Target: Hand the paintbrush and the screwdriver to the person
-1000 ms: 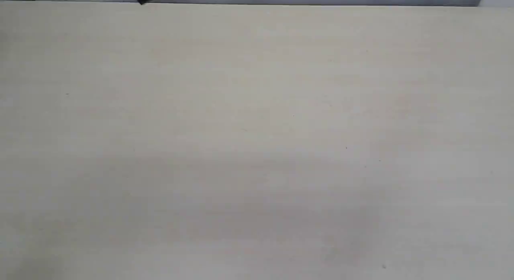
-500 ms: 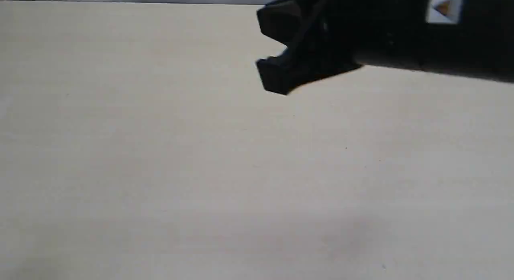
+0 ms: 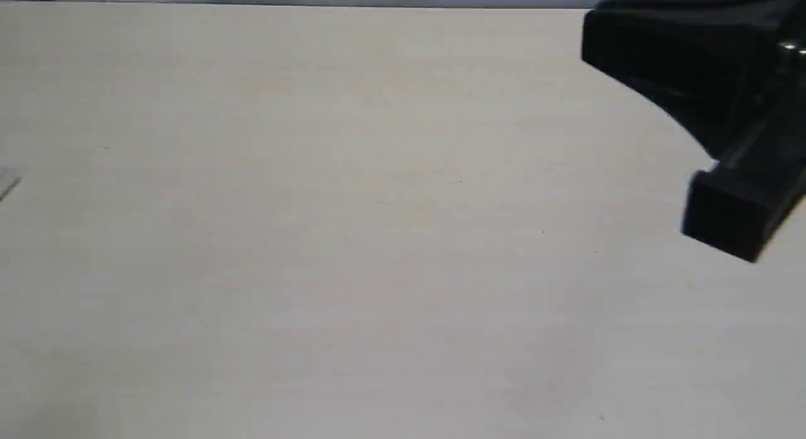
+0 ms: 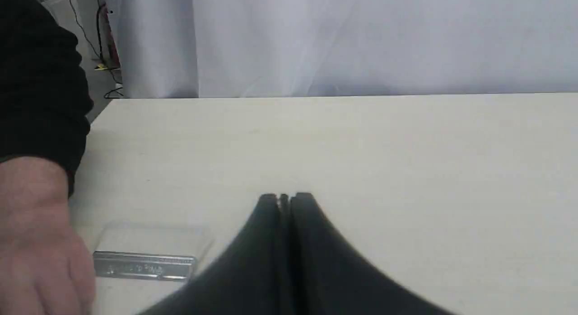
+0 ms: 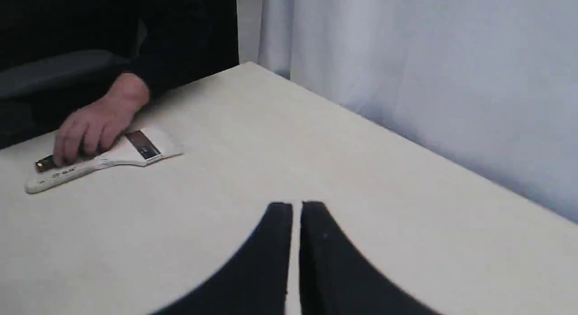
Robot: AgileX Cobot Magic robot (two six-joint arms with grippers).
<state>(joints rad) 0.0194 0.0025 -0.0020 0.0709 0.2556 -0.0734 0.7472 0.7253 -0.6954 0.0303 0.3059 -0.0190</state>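
Observation:
The paintbrush (image 5: 104, 160) lies flat on the table (image 5: 316, 138) near its far corner, pale bristles and silver ferrule away from me. The person's hand (image 5: 97, 123) rests on its handle. A gold collar of the screwdriver (image 5: 45, 164) peeks out under the fingers; its remaining length is hidden. In the left wrist view the silver ferrule of the paintbrush (image 4: 144, 265) lies beside the person's hand (image 4: 36, 233). My left gripper (image 4: 284, 197) is shut and empty above the table. My right gripper (image 5: 295, 207) holds nothing, its fingers a slim gap apart, seen as a black shape, the right gripper (image 3: 705, 168), at the exterior view's right edge.
A white curtain (image 5: 429, 71) hangs behind the table's far edge. The person's dark sleeve (image 4: 40, 80) fills the corner beside the left arm. A pale blurred sliver (image 3: 6, 182) shows at the exterior view's left edge.
The right arm came into the exterior view at the top, then swung to the right edge and nearer the camera. A pale sliver has appeared at the left edge.

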